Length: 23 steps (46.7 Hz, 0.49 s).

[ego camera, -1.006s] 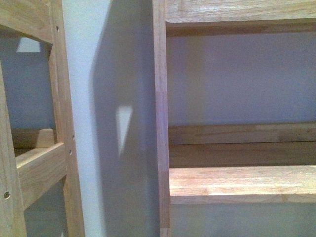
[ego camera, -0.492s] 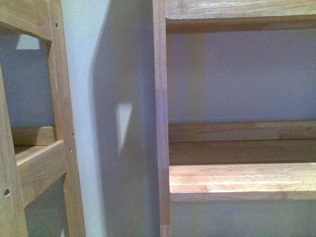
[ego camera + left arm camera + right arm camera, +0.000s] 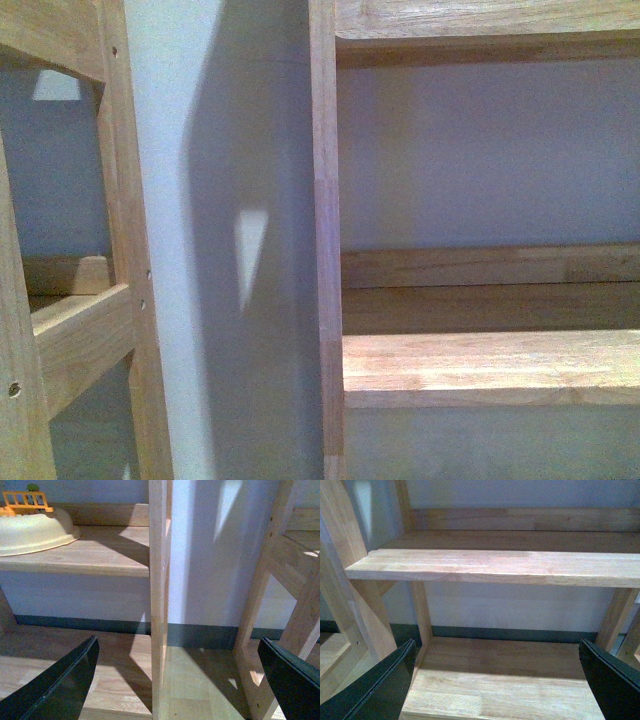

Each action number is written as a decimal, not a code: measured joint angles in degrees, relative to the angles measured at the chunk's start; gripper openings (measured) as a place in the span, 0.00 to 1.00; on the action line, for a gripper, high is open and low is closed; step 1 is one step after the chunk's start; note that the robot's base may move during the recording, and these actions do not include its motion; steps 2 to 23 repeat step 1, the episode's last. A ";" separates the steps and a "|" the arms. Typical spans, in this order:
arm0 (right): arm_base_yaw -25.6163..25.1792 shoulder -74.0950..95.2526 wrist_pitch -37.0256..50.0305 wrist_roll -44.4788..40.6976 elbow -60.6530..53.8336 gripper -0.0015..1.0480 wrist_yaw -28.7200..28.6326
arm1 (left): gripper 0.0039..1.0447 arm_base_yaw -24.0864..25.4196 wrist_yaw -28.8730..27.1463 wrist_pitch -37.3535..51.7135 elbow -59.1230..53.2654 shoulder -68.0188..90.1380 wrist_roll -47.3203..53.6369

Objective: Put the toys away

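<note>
Wood shelves [image 3: 490,365], both end effectors [image 3: 175,680] [image 3: 497,680] spread wide, nothing held

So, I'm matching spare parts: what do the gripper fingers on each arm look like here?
Only the fingers show. The left gripper has two flat, black, matte fingers tapering to blunt wedge tips. The right gripper looks identical: black, smooth, wedge-shaped fingers. No cables, markings or pads are visible; the arms are out of frame, also in the front view.

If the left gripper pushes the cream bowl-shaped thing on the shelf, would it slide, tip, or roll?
The cream bowl-shaped thing looks wide, low and sits flat on the wooden shelf, so it would probably slide rather than tip or roll. It seems to be thin plastic, likely light. The orange fence-like piece at its top might shift.
</note>
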 joint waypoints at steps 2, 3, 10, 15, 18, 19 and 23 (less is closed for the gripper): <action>0.00 0.00 0.00 0.00 0.00 0.94 0.00 | 0.94 0.00 0.00 0.00 0.00 0.00 0.00; 0.00 0.00 0.00 0.00 0.00 0.94 0.00 | 0.94 0.00 0.00 0.00 0.00 0.00 0.00; 0.00 0.00 0.00 0.00 0.00 0.94 0.00 | 0.94 0.00 0.00 0.00 0.00 0.00 0.00; 0.00 0.00 0.00 0.00 0.00 0.94 0.00 | 0.94 0.00 0.00 0.00 0.00 0.00 0.00; 0.00 0.00 0.00 0.00 0.00 0.94 0.00 | 0.94 0.00 0.00 0.00 0.00 0.00 0.00; 0.00 0.00 0.00 0.00 0.00 0.94 0.00 | 0.94 0.00 0.00 0.00 0.00 0.00 0.00; 0.00 0.00 0.00 0.00 0.00 0.94 0.00 | 0.94 0.00 0.00 0.00 0.00 0.00 0.00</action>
